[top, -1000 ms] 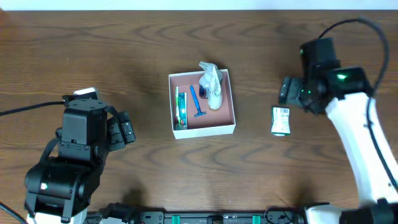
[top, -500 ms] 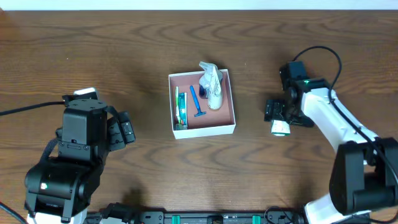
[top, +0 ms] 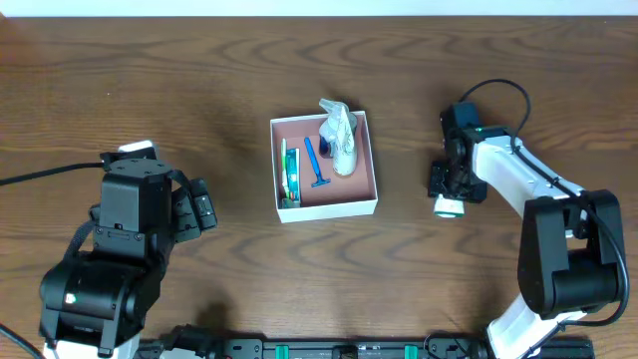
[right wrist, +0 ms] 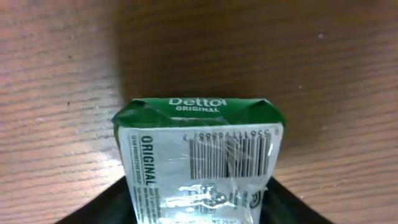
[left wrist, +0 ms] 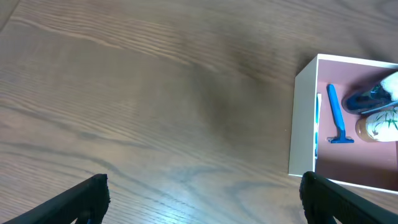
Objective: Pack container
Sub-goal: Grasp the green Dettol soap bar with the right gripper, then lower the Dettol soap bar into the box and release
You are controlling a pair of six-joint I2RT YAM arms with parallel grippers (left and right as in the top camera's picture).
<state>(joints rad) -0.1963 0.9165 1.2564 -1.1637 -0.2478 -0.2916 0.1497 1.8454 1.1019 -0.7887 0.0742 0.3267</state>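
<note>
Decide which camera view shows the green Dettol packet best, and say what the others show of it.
The right wrist view: the Dettol packet fills the lower middle of the frame, with label and barcode readable. Overhead shows only its small pale end poking out below the right gripper. The left wrist view does not show it.

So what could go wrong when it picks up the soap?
The soap packet has a shiny wrapper, so it might slip from the right gripper. The container already holds a blue razor and a white item, so the soap could land on them or catch the rim.
</note>
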